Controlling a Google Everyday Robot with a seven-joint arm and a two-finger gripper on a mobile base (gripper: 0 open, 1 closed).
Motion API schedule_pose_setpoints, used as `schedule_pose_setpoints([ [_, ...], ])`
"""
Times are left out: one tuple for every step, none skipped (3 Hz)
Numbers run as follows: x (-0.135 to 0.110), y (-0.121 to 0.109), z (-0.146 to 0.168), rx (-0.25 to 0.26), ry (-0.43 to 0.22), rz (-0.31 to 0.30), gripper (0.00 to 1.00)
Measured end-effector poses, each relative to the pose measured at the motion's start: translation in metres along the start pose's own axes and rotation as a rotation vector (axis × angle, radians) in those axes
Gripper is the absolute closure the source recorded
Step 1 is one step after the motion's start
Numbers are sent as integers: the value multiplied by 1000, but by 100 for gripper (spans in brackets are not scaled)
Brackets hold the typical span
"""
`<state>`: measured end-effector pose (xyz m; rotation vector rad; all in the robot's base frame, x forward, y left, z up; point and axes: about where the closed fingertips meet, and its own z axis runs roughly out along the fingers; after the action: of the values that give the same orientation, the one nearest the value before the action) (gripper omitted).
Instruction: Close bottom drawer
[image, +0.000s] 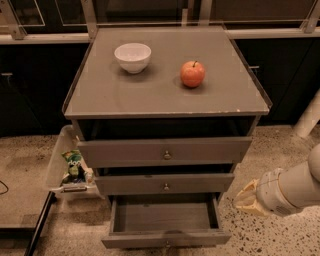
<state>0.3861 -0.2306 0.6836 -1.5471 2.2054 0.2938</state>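
The bottom drawer (165, 238) of the grey cabinet (165, 95) stands pulled out towards me. Its inside is bare, and its thin front with a small round knob sits at the lower edge of the camera view. The two drawers above it, the top drawer (165, 151) and the middle drawer (165, 183), sit further in. My gripper (246, 200), cream-coloured on a pale arm, reaches in from the right. It hangs just right of the open drawer's right side, at about its height and apart from it.
A white bowl (132, 56) and a red apple (192, 74) sit on the cabinet top. A clear bin (59, 162) holding a green snack bag (74, 165) stands at the cabinet's left. A white post (307, 117) is at the right. Dark cabinets lie behind, with speckled floor around.
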Motion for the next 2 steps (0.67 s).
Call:
schedule_pose_setpoints([
  [23, 10, 43, -61, -18, 64, 100],
  [55, 26, 116, -121, -46, 97, 100],
])
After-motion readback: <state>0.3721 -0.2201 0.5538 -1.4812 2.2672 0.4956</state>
